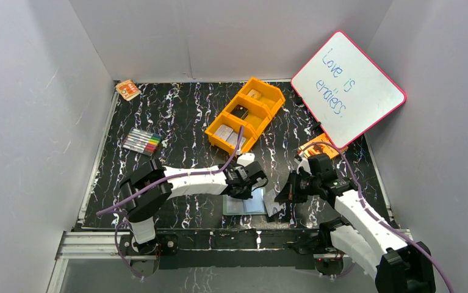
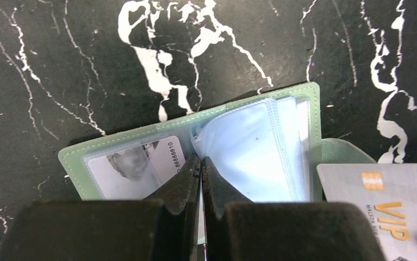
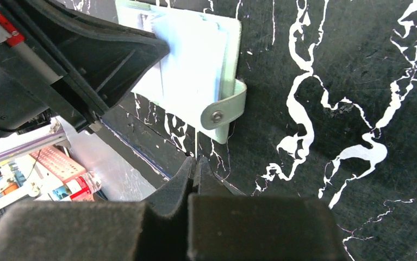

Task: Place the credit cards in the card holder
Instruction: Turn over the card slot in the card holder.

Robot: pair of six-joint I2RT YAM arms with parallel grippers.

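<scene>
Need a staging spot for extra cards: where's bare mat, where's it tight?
Bare: back strip between the orange packet and orange tray; patch between the markers and tray; mat between tray and right gripper. Tight: front centre, where the left gripper and right gripper, gripping a credit card, meet at the open card holder.

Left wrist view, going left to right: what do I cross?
Pocketed card → left end effector → blue pockets → VIP card.
</scene>
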